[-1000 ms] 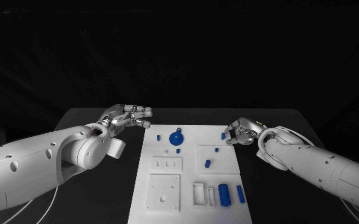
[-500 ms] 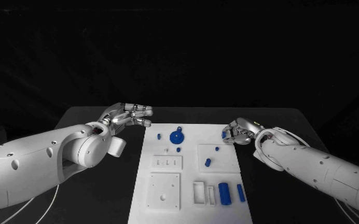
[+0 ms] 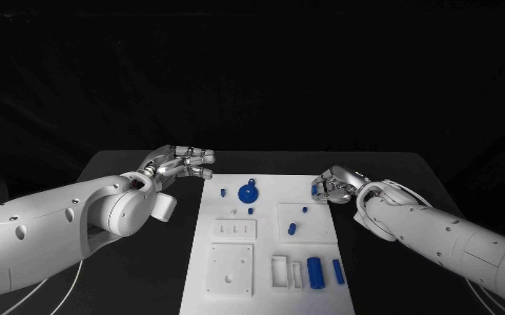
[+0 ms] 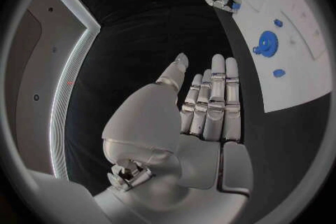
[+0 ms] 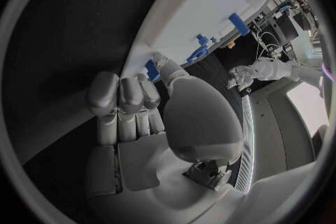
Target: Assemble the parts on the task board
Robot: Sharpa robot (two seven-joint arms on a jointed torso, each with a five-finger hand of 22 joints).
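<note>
1. Right hand [image 3: 337,185] sits at the board's [image 3: 263,271] far right edge, fingers curled in by a small blue peg [image 3: 314,191]. I cannot tell if it holds the peg.
2. Left hand [image 3: 179,163] hangs over the table [image 3: 126,165] left of the board, fingers straight and holding nothing.
3. Peg stands upright.

At the right edge of the white board [image 3: 263,242], the right hand [image 3: 337,186] has edged very slightly leftward over the past second, up to the small blue peg [image 3: 316,191] at the board's upper right corner; its curled fingers now sit against that peg, where a second ago they were just beside it. The right forearm has swung in behind it, lying a little further toward the frame's centre.
</note>
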